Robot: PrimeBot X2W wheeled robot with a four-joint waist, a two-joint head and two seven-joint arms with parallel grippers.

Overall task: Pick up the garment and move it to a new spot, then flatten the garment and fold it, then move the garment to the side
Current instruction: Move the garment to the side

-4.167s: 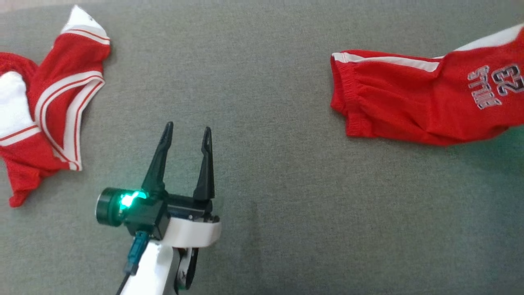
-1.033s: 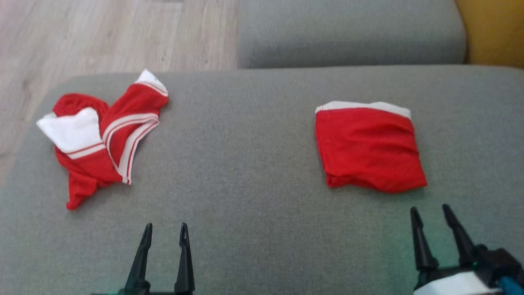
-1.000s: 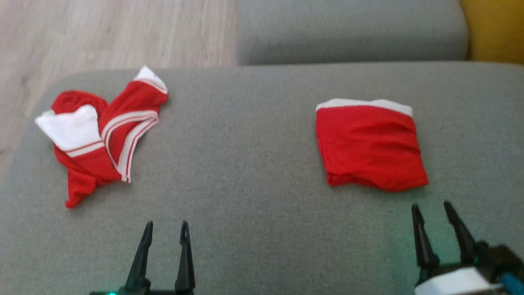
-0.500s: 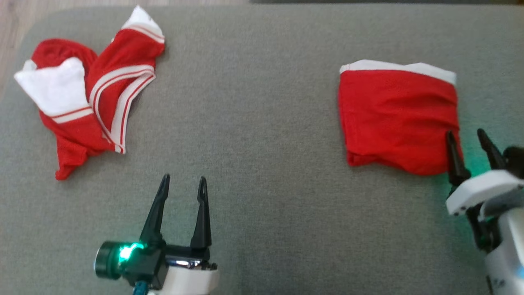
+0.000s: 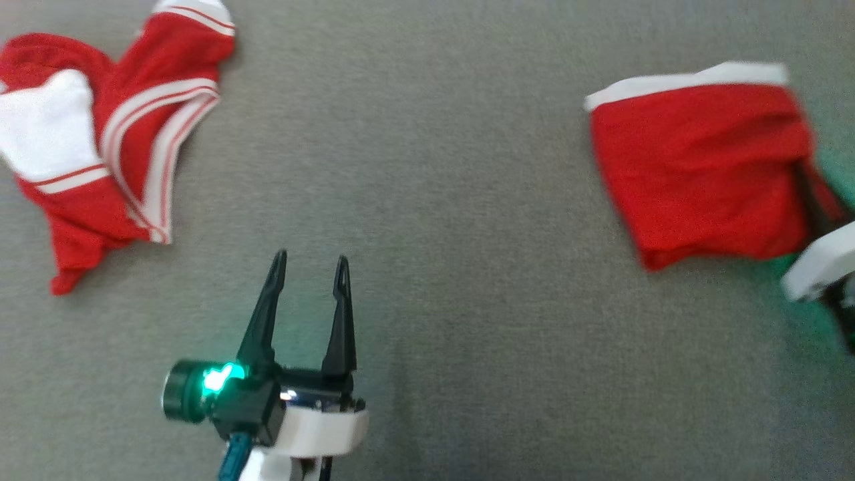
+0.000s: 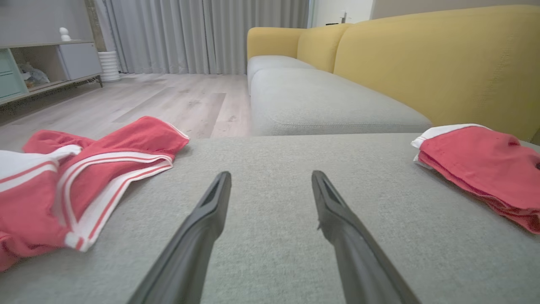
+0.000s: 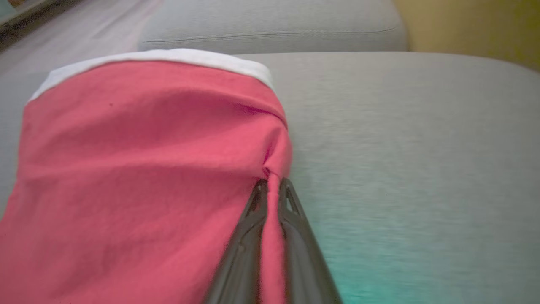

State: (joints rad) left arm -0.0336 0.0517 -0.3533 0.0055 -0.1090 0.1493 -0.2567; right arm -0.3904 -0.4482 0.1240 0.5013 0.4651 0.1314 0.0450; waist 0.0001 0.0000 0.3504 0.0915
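The folded red garment (image 5: 701, 167) lies on the grey sofa cushion (image 5: 427, 200) at the upper right of the head view. The right gripper (image 7: 273, 184) pinches its right edge, fingers closed tight on a fold of fabric. The left gripper (image 5: 310, 267), lower centre-left, has its fingers wide apart and empty. A crumpled red-and-white garment (image 5: 100, 147) sits at the upper left.
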